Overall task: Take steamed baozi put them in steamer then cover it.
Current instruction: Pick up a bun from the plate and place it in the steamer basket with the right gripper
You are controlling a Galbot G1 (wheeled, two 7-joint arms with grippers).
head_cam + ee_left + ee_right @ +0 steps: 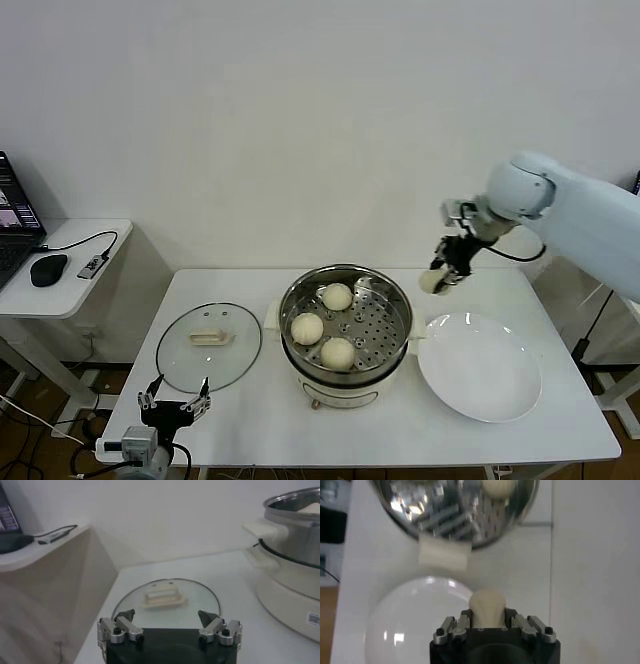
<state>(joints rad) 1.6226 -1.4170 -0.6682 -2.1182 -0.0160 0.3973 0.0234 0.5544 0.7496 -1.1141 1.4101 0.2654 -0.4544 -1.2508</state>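
Note:
The steamer (pixel 346 372) stands mid-table with three baozi (pixel 337 296) (pixel 307 328) (pixel 338 353) on its perforated tray. My right gripper (pixel 440 280) is shut on the fourth baozi (pixel 487 605) and holds it in the air, to the right of the steamer and above the far edge of the white plate (pixel 480 367). The steamer's rim and handle show in the right wrist view (pixel 445 554). The glass cover (pixel 208 346) lies flat on the table left of the steamer. My left gripper (pixel 173 403) is open and empty at the front edge, just short of the cover (pixel 165 600).
A side table (pixel 60 290) at far left holds a mouse (pixel 47 268), a laptop and a cable adapter. The white wall is close behind the table. The steamer's side handle (pixel 264 530) shows in the left wrist view.

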